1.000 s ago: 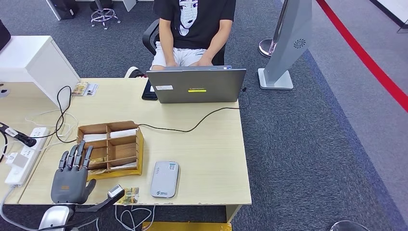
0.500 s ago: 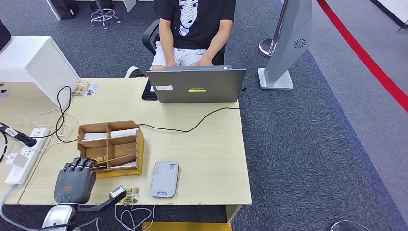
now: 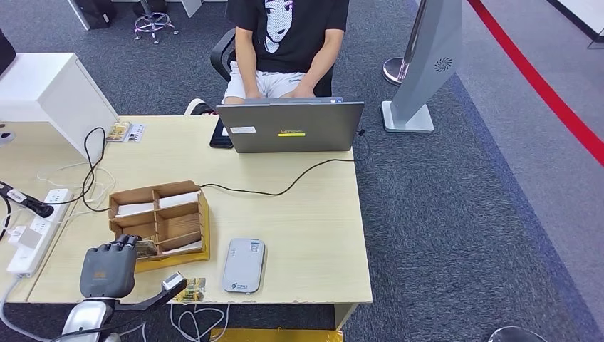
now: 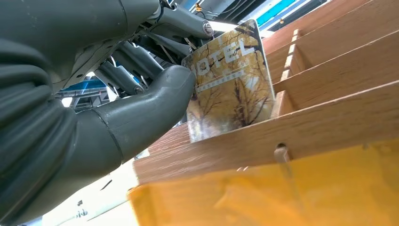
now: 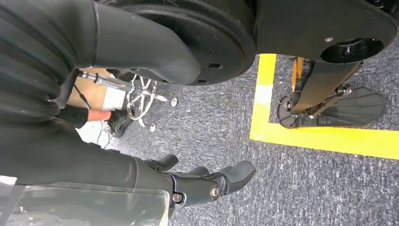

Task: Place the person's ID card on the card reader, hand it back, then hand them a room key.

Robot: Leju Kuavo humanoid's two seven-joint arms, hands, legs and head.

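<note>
So in the space of about a second the left hand (image 3: 108, 269) went from fingers fanned out flat beside the wooden card organizer (image 3: 158, 222) to curled in at its near corner. The organizer itself got nudged too: half a second earlier it sat square, and now it was slightly skewed, its far end swung a bit left, so the hand was clearly pushing on it while digging in.

The left wrist view showed the payoff: thumb (image 4: 155, 106) pressed against the face of a hotel room key card (image 4: 229, 89), darker fingers behind it, the card standing partly up out of its compartment. Looked like a pinch, just not lifted clear yet.

The card reader (image 3: 243, 265) sat bare on the desk (image 3: 313, 235), so my read was the ID part was over and this was the key handover starting. The person (image 3: 288, 43) was sitting behind the laptop (image 3: 292, 127).

Right hand (image 5: 207, 186) hung by the floor, fingers loosely curled around nothing.
</note>
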